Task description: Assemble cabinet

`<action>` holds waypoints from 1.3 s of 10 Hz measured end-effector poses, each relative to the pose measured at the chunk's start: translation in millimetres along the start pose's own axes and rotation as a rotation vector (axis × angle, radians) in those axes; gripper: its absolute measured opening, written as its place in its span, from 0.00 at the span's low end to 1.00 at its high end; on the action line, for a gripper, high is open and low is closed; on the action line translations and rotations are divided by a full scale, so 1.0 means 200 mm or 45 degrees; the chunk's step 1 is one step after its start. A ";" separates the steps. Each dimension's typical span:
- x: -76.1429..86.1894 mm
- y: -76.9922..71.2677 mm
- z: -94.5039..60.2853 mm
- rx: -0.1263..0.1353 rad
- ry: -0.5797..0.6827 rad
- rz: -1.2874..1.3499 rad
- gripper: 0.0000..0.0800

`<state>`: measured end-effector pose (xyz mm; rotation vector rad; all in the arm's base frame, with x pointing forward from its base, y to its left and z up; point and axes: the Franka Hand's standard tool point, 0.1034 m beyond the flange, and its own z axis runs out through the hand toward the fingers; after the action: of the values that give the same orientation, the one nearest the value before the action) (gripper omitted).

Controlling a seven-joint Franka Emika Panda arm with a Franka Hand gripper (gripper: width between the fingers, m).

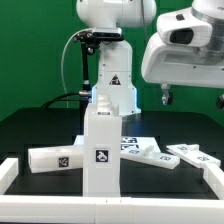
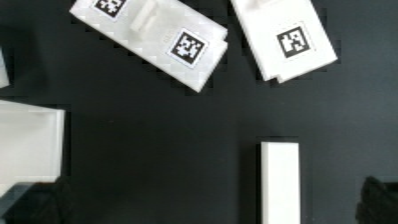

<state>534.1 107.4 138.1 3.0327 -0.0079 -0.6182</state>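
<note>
A tagged panel (image 1: 58, 158) lies flat on the black table (image 1: 40, 130), well to the exterior view's left of the jaws. Nearer them, the tall cabinet body (image 1: 100, 150) stands upright. A second panel (image 1: 150, 152) and a third panel (image 1: 195, 158) lie flat, lower than the raised gripper (image 1: 193, 97), whose jaws hang wide apart, holding nothing.

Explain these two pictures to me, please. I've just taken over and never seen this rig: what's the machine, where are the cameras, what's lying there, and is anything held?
The white machine is a robot arm mounted on a black table. One picture comes from a camera standing off the arm. The other looks down from the arm's wrist. An upright white cabinet piece stands in front, and flat tagged panels lie on the table beside it. The gripper is open, its dark fingers wide apart, holding nothing.
</note>
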 end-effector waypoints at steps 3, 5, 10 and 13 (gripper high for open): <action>0.01 0.03 0.03 -0.075 -0.014 -0.233 1.00; 0.02 0.03 0.01 -0.190 -0.027 -0.493 1.00; 0.06 0.08 0.04 -0.276 -0.034 -1.037 1.00; 0.08 0.13 0.11 -0.399 -0.003 -1.508 1.00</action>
<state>541.1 80.9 113.3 2.4307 1.7389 -0.5409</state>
